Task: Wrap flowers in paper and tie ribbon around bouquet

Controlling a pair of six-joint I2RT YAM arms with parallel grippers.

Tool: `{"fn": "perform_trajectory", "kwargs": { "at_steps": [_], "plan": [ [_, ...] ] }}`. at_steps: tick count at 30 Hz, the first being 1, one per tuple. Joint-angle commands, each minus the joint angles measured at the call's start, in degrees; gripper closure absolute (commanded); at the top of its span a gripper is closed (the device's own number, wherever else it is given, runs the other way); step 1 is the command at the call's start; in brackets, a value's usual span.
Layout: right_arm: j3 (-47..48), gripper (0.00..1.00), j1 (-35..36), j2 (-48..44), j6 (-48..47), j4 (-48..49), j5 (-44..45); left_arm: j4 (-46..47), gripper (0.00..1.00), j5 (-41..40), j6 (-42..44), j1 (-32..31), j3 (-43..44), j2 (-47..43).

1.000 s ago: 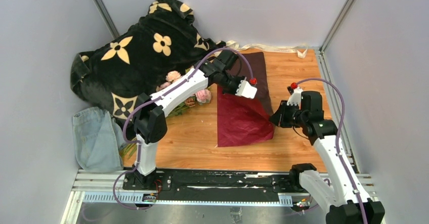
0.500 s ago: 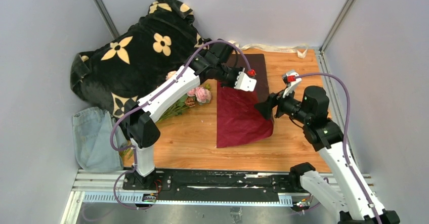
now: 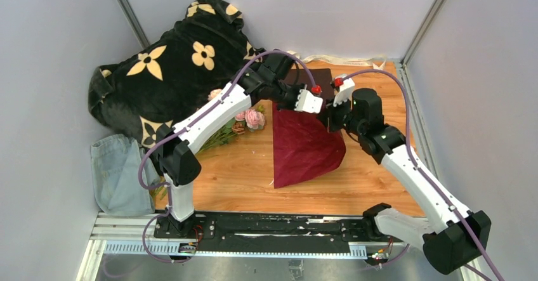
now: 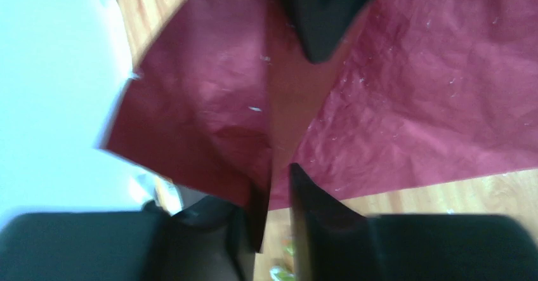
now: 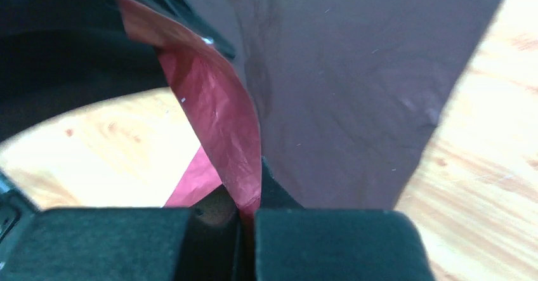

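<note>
Currently left end effector (image 4: pixel 274 189) opening to let go of paper (image 3: pixel 304 144) edge; right end effector (image 5: pixel 249 205) clamped on lifted fold.

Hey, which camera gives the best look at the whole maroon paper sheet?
Top external: it shows the paper nearly whole on the table. The wrist views show only patches near the left gripper and right gripper.

Plain pale grey walls (image 3: pixel 57 40) enclose a light wooden tabletop (image 3: pixel 241 173), with a metal rail (image 3: pixel 120 231) along its near edge.
</note>
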Motion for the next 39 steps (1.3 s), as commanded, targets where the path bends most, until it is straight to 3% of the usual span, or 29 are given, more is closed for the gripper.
{"fn": "perform_trajectory", "kwargs": {
  "at_steps": [1, 2, 3, 4, 11, 14, 17, 20, 22, 26, 33, 36, 39],
  "plan": [
    [8.05, 1.0, 0.51, 0.73, -2.25, -5.81, 8.24, -0.33, 0.38, -4.2, -7.42, -0.59, 3.57, -3.04],
    [9.88, 1.0, 0.49, 0.77, -3.11, -7.34, 8.55, -0.3, 0.19, -6.18, -9.69, -0.59, 4.65, -3.51],
    [11.74, 1.0, 0.5, 0.78, -3.86, -8.69, 8.31, -0.3, 0.06, -8.47, -11.81, -0.59, 5.42, -4.3],
    [13.96, 1.0, 0.53, 0.83, -4.9, -10.09, 7.6, -0.29, 0.01, -11.39, -13.76, -0.59, 6.03, -5.36],
    [40.37, 1.0, 4.32, 8.76, -16.95, -27.27, -5.09, -1.48, 0.0, -32.43, -24.03, 2.97, 4.71, -16.38],
    [53.9, 1.0, 6.71, 14.01, -19.35, -31.62, -9.91, -2.9, 0.0, -33.08, -28.69, 10.95, 4.51, -20.58],
    [66.59, 1.0, 6.87, 18.39, -17.79, -29.76, -15.8, -2.8, 0.0, -29.97, -31.79, 20.72, 3.94, -24.45],
    [72.72, 1.0, 6.79, 20.27, -14.53, -24.95, -15.42, -2.74, 0.0, -27.9, -31.79, 28.63, 3.3, -27.9],
    [73.43, 1.0, 6.44, 20.16, -12.67, -21.37, -14.29, -2.76, 0.0, -27.79, -30.81, 30.45, 3.22, -29.38],
    [63.86, 1.0, 0.13, 14.94, -4.92, -12.31, -4.79, -2.92, 0.0, -26.53, -30.3, 31.58, 1.77, -31.05],
    [29.25, 1.0, -32.02, 3.86, 17.88, -3.34, 7.72, -2.72, 0.0, -18.89, -28.83, 31.53, -7.06, -30.28],
    [15.7, 1.0, -36.71, 0.51, 21.32, -0.14, 13.5, -2.62, 0.0, -15.05, -28.34, 30.8, -11.37, -29.84],
    [5.79, 1.0, -38.11, -2.07, 22.32, 0.17, 23.62, -2.62, 0.0, -16.95, -27.66, 25.9, -16.13, -28.91]
  ]
}}
